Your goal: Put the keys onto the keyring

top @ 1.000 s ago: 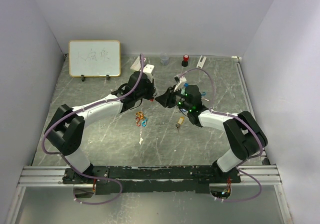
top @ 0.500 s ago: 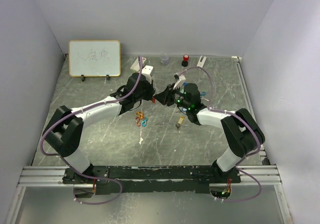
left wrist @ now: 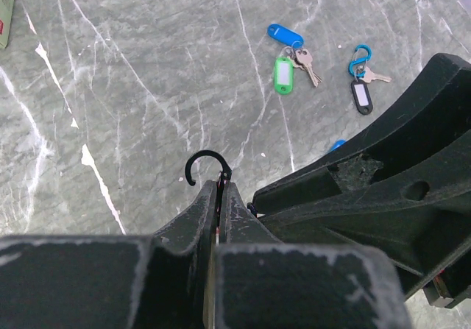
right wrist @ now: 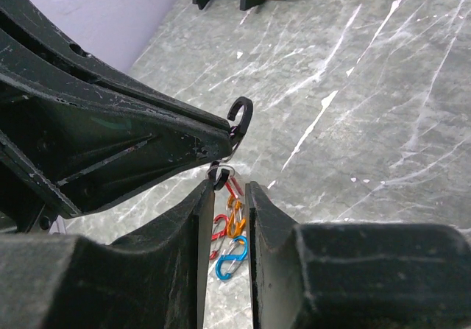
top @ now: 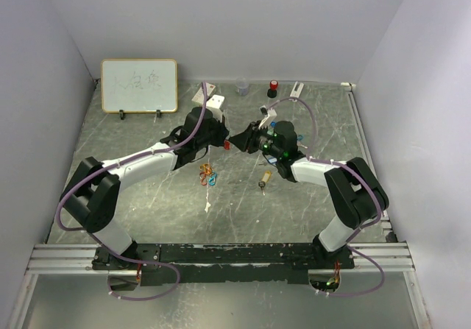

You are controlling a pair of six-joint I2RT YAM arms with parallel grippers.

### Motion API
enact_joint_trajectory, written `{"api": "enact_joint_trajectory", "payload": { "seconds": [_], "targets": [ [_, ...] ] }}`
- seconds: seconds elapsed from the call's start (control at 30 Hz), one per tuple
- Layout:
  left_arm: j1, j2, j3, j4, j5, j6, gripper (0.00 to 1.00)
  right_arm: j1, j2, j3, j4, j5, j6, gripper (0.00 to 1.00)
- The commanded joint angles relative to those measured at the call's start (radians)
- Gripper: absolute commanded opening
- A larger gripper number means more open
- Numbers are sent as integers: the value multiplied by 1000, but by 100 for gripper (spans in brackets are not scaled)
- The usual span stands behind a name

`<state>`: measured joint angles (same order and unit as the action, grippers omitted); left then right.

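Note:
My left gripper (left wrist: 221,185) (top: 218,143) is shut on the keyring (left wrist: 207,166), a black hook that sticks out past its tips above the table. A small silver ring with a red tag (right wrist: 229,180) (top: 227,144) hangs at the hook's lower end. Nose to nose with it, my right gripper (right wrist: 227,190) (top: 235,143) has its jaws a narrow gap apart, with that ring and tag between the tips. More keys lie on the table: blue (left wrist: 285,33) and green (left wrist: 282,75) tags, a black tag (left wrist: 360,96), and a yellow-tagged key (top: 265,177).
Small coloured carabiner clips (right wrist: 234,233) (top: 208,174) lie on the table below the grippers. A whiteboard (top: 139,85) stands at the back left. A small box (top: 214,101), a clear cup (top: 242,87) and a red-capped bottle (top: 272,88) line the back edge.
My right gripper has stayed close to the left gripper's tips and its jaws have narrowed a little. The left gripper has kept its hold and shifted slightly toward the back.

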<state>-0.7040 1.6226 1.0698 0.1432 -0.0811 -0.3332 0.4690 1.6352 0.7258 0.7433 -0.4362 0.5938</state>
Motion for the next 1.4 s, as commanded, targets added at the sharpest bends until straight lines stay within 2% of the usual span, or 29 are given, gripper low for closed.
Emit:
{"api": "enact_joint_trajectory", "payload": {
  "seconds": [0.0, 0.43, 1.17, 1.37],
  "targets": [
    [-1, -41, -12, 45, 54, -1, 7, -11, 10, 23, 31, 5, 5, 23],
    [-1, -34, -13, 49, 65, -1, 7, -12, 34, 36, 58, -23, 18, 19],
    [-3, -20, -1, 49, 77, -1, 7, -13, 64, 72, 73, -45, 28, 18],
    [-3, -22, -3, 52, 69, -1, 7, -13, 66, 69, 75, -47, 27, 7]
  ]
}}
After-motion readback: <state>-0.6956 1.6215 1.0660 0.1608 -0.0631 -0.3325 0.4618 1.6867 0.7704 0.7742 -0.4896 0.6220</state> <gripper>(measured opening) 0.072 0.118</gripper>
